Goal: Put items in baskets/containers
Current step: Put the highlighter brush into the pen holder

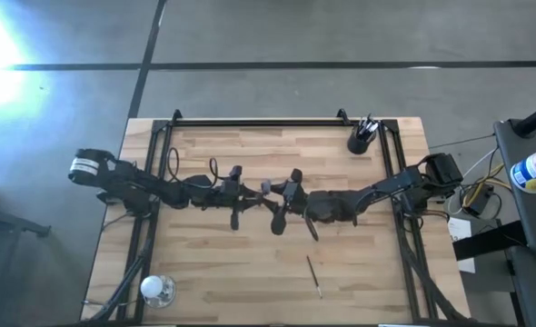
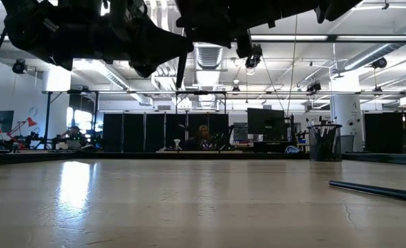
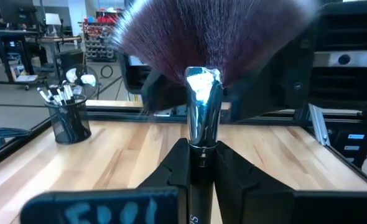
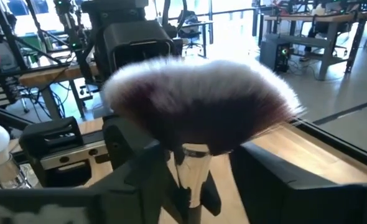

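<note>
Fan brush (image 3: pixel 202 112) pinched in left gripper (image 1: pixel 264 188) jaws mid-table; right gripper (image 1: pixel 277 193) jaws spread around it.

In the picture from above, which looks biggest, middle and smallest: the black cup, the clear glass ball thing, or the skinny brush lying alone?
1. Thin dark brush lying alone on the wood, longest.
2. and 3. Small black round cup of brushes and clear rounded glass object: they look alike.

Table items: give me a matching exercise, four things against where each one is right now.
Things:
1. fan brush
2. dark cup
3. loose brush
4. glass object

Places:
A. lying flat on the table
B. clamped in the left gripper
C. table corner on the left arm's side
D. table edge on the right arm's side, brushes standing in it

Pairs: 1-B, 2-D, 3-A, 4-C
</note>
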`<control>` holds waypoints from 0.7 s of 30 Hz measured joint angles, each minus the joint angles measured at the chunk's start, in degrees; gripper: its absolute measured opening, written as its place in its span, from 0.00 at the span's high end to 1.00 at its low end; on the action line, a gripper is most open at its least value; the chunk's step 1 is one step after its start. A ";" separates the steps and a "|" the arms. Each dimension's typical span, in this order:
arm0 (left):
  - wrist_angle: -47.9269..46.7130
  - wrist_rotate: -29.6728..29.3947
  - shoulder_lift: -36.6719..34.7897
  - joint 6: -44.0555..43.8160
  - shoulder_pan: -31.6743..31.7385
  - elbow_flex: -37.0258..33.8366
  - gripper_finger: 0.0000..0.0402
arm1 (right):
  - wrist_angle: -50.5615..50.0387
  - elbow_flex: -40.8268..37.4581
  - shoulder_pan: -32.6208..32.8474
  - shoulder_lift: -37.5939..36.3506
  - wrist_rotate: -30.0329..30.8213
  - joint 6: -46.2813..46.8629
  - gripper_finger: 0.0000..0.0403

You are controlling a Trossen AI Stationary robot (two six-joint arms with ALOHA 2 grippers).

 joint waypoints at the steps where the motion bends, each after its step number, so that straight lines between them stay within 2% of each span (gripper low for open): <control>1: 0.10 0.27 0.00 -0.08 0.00 0.00 0.91 | -0.02 0.00 -0.09 0.00 -0.27 -0.09 0.61; 10: 0.67 0.70 -0.07 -0.59 0.04 0.00 0.91 | 0.17 0.15 -0.19 0.04 -1.31 -2.87 0.84; 15: 0.62 0.75 -0.09 -1.80 0.04 0.00 0.90 | 0.41 0.17 -0.19 0.07 -1.45 -3.76 0.85; 21: -0.89 0.73 -0.04 -3.76 0.07 -0.04 0.71 | 1.58 0.31 -0.28 0.09 -1.22 -5.78 0.84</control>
